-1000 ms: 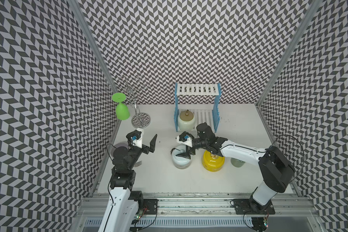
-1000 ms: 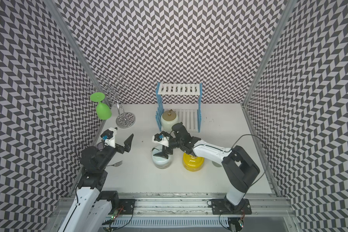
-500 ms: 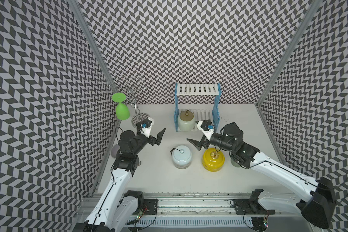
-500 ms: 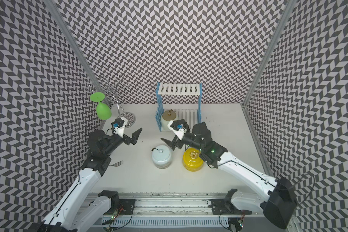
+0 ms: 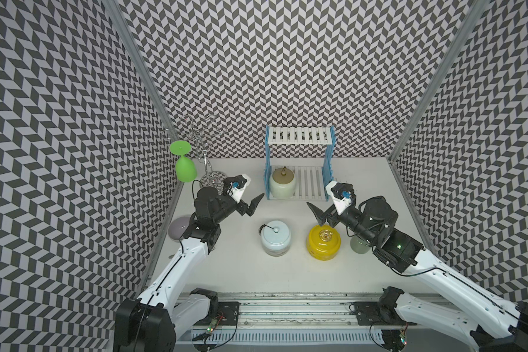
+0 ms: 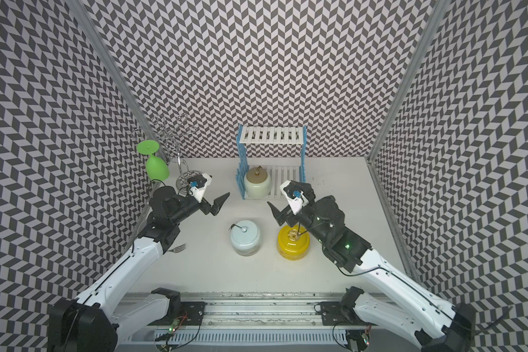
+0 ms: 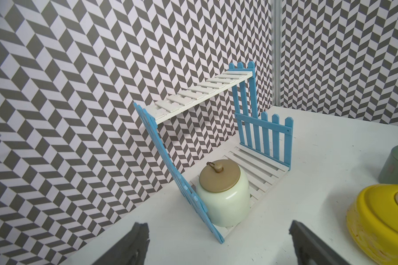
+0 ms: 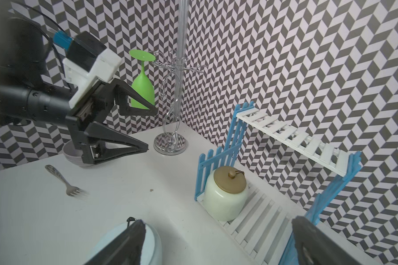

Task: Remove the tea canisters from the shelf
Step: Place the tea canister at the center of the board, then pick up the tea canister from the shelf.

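Only one left on the shelf: cream ceramic canister w/ brown lid (image 5: 282,186), upright on the lower board of the white-slatted, blue-fenced shelf (image 5: 310,183), at its left end, tight vs. the blue side panel (image 5: 267,173). Left gripper (image 5: 252,202) hovers wide & empty just outside that panel. It's the nearer arm, but the pickets block a straight reach, so approach via the open front looks best. Right gripper (image 5: 320,215), also wide & empty, is near the glossy yellow canister (image 5: 323,243). That one, the pale blue canister (image 5: 275,239) & the sage green canister (image 5: 358,245) sit on the tabletop (image 5: 241,268), clear of the path.
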{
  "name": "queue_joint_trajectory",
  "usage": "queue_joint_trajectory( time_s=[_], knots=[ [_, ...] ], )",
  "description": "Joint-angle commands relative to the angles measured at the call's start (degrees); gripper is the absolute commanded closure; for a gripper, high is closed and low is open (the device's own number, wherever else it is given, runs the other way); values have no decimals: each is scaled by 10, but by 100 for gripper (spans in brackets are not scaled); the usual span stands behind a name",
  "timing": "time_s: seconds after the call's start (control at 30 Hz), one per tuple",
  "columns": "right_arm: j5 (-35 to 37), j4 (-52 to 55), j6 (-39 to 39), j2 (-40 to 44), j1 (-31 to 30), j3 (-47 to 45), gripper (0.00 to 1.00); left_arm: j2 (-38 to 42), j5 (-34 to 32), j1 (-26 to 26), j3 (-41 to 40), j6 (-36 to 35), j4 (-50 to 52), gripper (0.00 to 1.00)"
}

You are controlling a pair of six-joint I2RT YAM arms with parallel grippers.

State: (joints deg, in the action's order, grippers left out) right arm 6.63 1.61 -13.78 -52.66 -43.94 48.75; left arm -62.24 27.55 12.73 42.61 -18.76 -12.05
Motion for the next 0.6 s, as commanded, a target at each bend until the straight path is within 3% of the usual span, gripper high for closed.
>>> queue_joint_trajectory(
  time_s=[0.0,0.2,0.57],
  knots=[
    [51,4,16,22,6,-16,1,-17,16,8,25,-33,-10,0],
    [93,11,29,35,13,-50,0,-66,26,23,61,-29,-10,0],
    [142,-63,17,120,13,-163,1,-166,-22,67,135,-33,19,0]
  ],
)
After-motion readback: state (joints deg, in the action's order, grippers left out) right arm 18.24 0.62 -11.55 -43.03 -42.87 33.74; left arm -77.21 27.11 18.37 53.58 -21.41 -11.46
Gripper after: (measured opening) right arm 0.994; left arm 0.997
